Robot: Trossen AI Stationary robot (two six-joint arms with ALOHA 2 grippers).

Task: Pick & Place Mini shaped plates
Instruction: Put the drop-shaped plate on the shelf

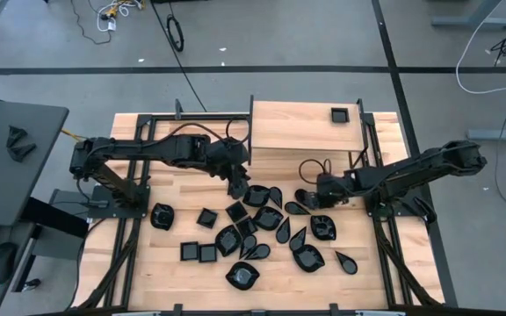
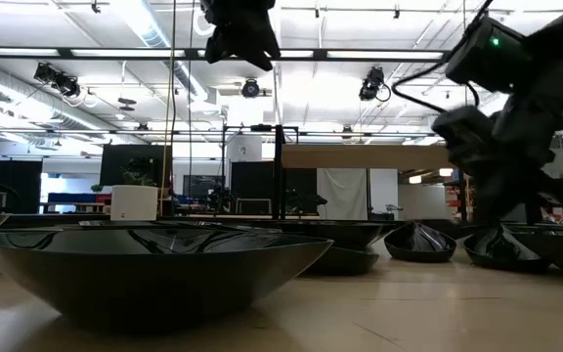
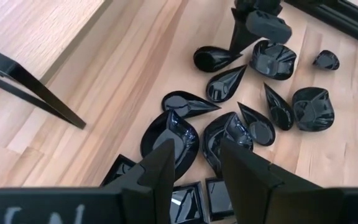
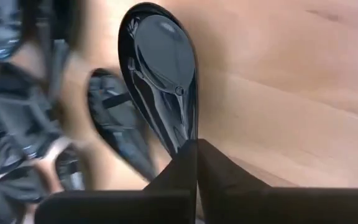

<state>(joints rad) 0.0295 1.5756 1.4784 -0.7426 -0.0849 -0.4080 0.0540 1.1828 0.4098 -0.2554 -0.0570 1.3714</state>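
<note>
Several mini shaped plates, glossy black teardrops, squares and rounded ones, lie scattered on the wooden table around its middle. My right gripper stands low at the pile's far right side, shut on a teardrop plate, which also shows in the left wrist view. My left gripper hangs open above the pile's far left part, its fingers over square and rounded plates without touching them. My right gripper pinches the teardrop plate's narrow pointed end between its two shut fingers. The fingers slant down from the table's right side and lie along the plate's length. The plate's wide end points away from the gripper, and the plate looks to be lifted a little off the table.
A raised wooden platform stands at the table's far side with one square black dish on it. Black frame bars run along the platform and the table's sides. Bare wood lies at the near left.
</note>
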